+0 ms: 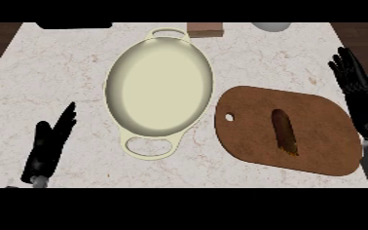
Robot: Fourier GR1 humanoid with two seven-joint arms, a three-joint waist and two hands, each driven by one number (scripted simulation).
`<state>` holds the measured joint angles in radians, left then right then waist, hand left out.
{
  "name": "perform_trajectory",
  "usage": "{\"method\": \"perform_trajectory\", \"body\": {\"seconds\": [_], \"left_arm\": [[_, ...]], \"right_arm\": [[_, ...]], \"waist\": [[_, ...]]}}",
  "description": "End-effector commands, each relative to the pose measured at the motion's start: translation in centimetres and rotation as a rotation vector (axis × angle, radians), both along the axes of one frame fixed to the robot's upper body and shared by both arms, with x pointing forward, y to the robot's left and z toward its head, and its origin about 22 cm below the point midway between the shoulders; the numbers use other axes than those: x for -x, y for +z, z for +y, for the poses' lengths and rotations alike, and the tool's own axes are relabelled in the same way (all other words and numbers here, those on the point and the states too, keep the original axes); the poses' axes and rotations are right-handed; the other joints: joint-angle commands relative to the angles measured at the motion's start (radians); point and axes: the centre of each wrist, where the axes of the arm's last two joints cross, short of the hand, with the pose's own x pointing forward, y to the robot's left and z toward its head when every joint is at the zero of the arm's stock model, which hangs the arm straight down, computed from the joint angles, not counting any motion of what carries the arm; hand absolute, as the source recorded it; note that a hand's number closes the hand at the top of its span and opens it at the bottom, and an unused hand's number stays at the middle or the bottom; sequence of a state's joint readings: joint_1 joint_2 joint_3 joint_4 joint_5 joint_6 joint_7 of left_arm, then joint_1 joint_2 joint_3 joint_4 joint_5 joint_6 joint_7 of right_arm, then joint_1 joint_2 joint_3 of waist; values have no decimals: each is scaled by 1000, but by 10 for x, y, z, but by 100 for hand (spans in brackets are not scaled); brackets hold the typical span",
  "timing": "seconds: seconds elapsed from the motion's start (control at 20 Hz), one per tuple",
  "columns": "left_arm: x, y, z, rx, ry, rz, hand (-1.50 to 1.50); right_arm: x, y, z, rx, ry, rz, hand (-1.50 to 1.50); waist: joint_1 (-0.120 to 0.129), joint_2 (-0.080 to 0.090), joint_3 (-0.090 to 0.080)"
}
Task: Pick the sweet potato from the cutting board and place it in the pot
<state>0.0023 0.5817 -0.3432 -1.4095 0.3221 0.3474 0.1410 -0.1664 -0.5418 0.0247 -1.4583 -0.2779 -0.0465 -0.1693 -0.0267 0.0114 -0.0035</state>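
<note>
Sweet potato on the board, right hand nearer, nothing held.

Left hand (49,143) shows at 8 o'clock over the surface (64,78), fingers straight and empty. One pot (159,85) sits at centre. One cutting board (316,146) at 4 o'clock carries one sweet potato (285,131), long axis roughly 11-to-5, lying toward 8 o'clock from the straight-fingered, empty right hand (351,83).
</note>
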Motion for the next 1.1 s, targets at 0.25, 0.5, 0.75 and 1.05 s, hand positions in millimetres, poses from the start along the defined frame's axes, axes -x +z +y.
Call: {"method": "perform_trajectory", "body": {"seconds": [0.25,0.5,0.75,1.05], "left_arm": [[-37,52,39,-234,80,-182,0],[-22,25,35,-126,151,-30,0],[-31,37,39,-134,160,-28,0],[-21,25,37,-121,170,14,0]], "right_arm": [[0,-21,55,469,-230,52,150],[6,-11,17,750,-570,-338,-150],[35,-65,74,854,-552,-350,-150],[40,-70,73,1106,-634,-70,-150]], "waist": [[41,-14,-3],[-11,-22,-3],[-6,-21,-4],[-17,-29,-12]]}}
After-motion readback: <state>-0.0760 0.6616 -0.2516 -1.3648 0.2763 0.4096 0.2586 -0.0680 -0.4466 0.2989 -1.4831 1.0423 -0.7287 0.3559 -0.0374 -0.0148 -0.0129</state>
